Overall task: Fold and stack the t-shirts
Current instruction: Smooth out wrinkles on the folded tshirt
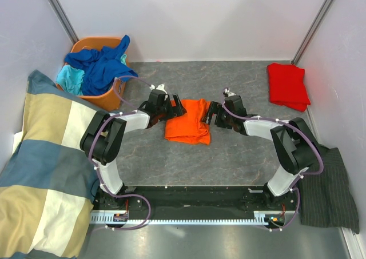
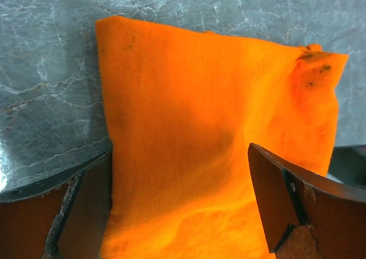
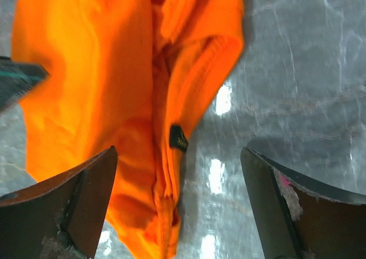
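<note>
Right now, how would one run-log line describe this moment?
left gripper: open over orange t-shirt | right gripper: open, same shirt | red t-shirt: folded, far right | blue t-shirts: in basket

A robotics test cell is shown: a grey marbled desk (image 1: 229, 156) is enclosed by plain white panels (image 1: 189, 19) on metal posts (image 1: 60, 10). A left arm (image 1: 108, 139) and a right arm (image 1: 291, 144) are bolted to a slotted rail (image 1: 189, 218) at its near edge, and blue t-shirts (image 1: 100, 67) are heaped in an orange basket (image 1: 107, 100).
</note>
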`<act>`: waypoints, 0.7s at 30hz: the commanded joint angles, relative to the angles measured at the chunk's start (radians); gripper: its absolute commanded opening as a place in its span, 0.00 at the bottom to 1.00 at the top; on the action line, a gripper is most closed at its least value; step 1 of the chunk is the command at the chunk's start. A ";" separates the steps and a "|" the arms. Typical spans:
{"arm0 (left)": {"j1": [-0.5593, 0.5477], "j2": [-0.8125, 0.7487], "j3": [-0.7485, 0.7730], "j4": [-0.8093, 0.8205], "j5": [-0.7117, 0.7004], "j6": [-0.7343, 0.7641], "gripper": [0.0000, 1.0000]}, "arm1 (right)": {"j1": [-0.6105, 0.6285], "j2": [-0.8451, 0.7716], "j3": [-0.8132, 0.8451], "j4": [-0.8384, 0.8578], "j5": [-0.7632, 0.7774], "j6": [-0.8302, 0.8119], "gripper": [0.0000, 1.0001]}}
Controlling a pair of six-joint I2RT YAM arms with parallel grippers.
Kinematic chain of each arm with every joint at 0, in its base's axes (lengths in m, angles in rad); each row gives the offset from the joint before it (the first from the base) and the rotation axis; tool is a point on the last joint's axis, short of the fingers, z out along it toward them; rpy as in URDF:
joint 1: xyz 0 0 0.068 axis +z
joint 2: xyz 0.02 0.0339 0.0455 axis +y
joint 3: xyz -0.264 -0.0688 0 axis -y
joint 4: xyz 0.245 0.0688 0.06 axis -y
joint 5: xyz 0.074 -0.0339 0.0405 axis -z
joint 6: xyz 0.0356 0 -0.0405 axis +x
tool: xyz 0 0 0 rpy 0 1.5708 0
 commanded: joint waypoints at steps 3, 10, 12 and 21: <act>-0.031 0.078 0.002 -0.188 -0.067 0.076 0.96 | -0.012 0.019 -0.001 0.031 -0.098 0.026 0.98; -0.040 0.081 -0.001 -0.188 -0.071 0.076 0.85 | -0.012 -0.170 -0.014 -0.076 -0.086 0.009 0.98; -0.044 0.090 0.004 -0.188 -0.073 0.076 0.81 | -0.012 -0.194 0.018 -0.110 -0.077 -0.011 0.98; -0.057 0.104 0.024 -0.222 -0.087 0.069 0.61 | -0.009 -0.158 0.123 -0.057 -0.228 -0.022 0.98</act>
